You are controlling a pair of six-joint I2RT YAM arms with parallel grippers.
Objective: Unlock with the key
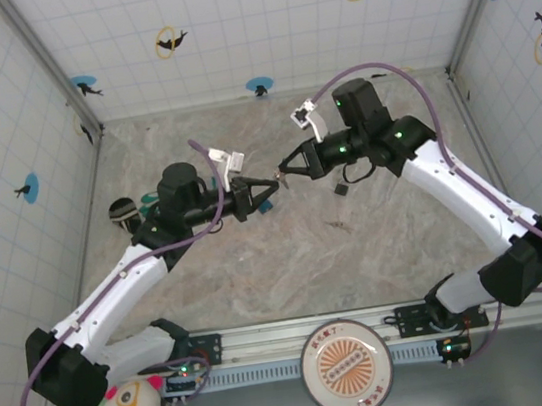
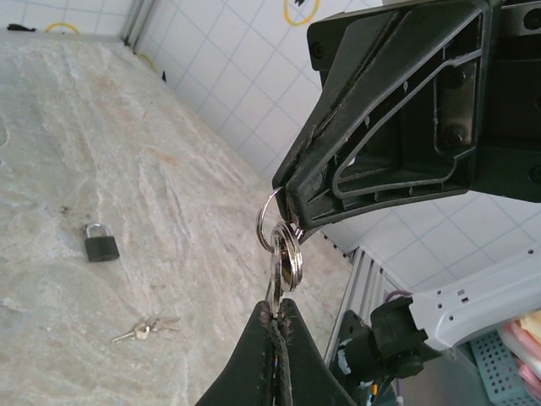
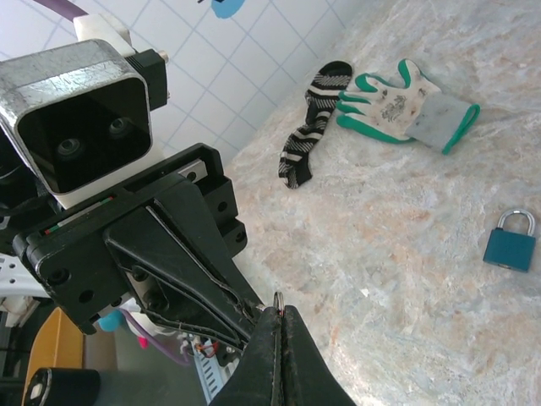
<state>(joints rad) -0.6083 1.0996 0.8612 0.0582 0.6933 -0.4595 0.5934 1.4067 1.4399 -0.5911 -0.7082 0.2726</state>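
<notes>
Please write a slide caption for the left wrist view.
Left hand and right hand both hold the key bunch; padlock lies on table.

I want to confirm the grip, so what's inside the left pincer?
A silvery key on a ring sticks out of the shut left pincer; its lower end is hidden between the fingers.

Key [image 2: 276,275]: small, silvery metal, hanging from a thin wire key ring [image 2: 267,222]; seen edge-on.
Key pose: upright, blade pointing down, head uppermost at the ring.
Key state: off the table [image 2: 169,169], blade pinched in the tips of the left gripper [image 2: 277,311]; ring caught in the tip of the right gripper [image 2: 293,230].
Padlock [image 3: 510,245]: small, squarish teal-blue body, silvery shackle.
Padlock state: shackle seated in the body, looks locked.
Padlock position: flat on the marbled table, well apart from the key.
</notes>
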